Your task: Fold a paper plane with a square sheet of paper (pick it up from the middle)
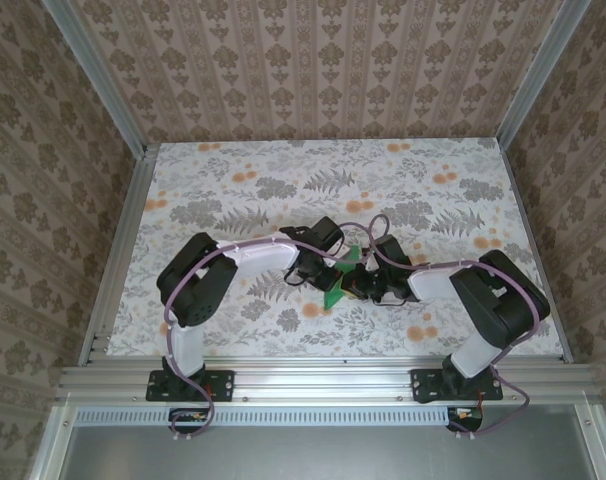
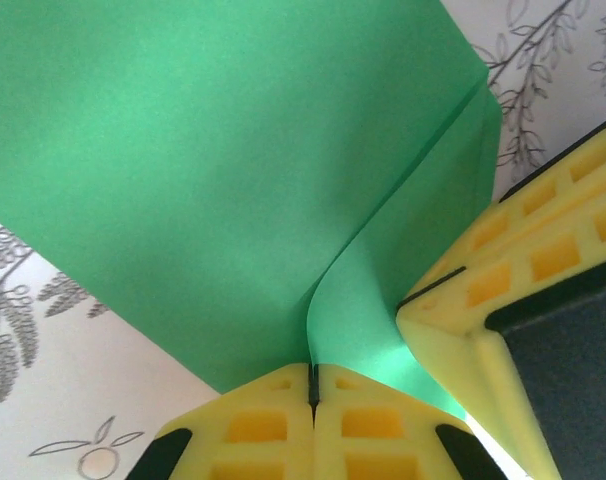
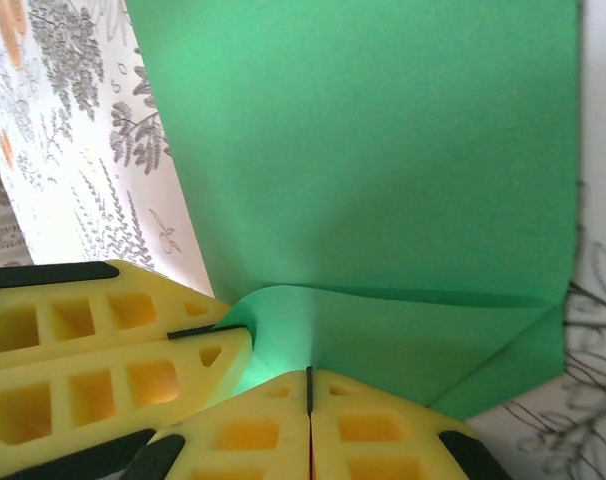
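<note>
Evidently a delicate two-point hold

Left tool (image 2: pixel 312 385) and right tool (image 3: pixel 309 385) are each clenched on the square sheet of paper (image 2: pixel 213 180), over the counter (image 1: pixel 233 190) between the arms. It should be light, floppy, easily creased; hold near the fold.

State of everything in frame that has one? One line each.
Left gripper: shut, pinching the green paper.
Right gripper: shut, pinching the same paper close beside the left.
Green paper: folded over, creased, clamped by both grippers.
</note>
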`<state>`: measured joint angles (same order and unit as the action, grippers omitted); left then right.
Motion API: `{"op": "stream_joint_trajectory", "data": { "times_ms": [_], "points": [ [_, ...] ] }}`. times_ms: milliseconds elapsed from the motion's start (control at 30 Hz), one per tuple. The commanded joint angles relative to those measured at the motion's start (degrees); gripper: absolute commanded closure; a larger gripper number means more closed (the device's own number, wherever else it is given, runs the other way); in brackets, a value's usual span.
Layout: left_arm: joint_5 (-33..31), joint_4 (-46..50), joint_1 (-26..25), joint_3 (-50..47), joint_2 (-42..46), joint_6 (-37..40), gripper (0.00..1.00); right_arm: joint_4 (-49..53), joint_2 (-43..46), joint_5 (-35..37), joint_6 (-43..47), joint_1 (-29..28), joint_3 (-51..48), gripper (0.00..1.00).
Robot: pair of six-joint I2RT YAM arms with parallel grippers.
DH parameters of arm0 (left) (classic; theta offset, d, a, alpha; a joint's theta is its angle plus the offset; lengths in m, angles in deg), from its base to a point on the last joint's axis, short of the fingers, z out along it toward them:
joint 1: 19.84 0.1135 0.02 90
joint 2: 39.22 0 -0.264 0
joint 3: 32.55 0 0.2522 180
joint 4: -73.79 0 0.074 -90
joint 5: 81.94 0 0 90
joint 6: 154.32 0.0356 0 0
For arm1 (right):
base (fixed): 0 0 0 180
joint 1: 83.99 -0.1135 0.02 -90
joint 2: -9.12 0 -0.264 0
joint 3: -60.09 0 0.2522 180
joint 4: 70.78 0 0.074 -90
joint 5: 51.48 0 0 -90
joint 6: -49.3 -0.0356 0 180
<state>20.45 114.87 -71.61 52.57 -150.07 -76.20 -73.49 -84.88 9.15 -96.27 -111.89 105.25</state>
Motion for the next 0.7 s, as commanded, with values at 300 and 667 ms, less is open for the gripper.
{"op": "stream_joint_trajectory", "data": {
  "times_ms": [300,667],
  "points": [
    [0.4,1.6,0.5,1.4,-1.5,2.0,1.0,1.6,6.3,0.5,-1.5,-0.3,-3.6,0.91],
    [2.4,0.6,1.6,0.9,-1.9,1.4,1.0,-6.7,2.0,1.9,-6.4,-3.2,-4.2,0.92]
  ]
}}
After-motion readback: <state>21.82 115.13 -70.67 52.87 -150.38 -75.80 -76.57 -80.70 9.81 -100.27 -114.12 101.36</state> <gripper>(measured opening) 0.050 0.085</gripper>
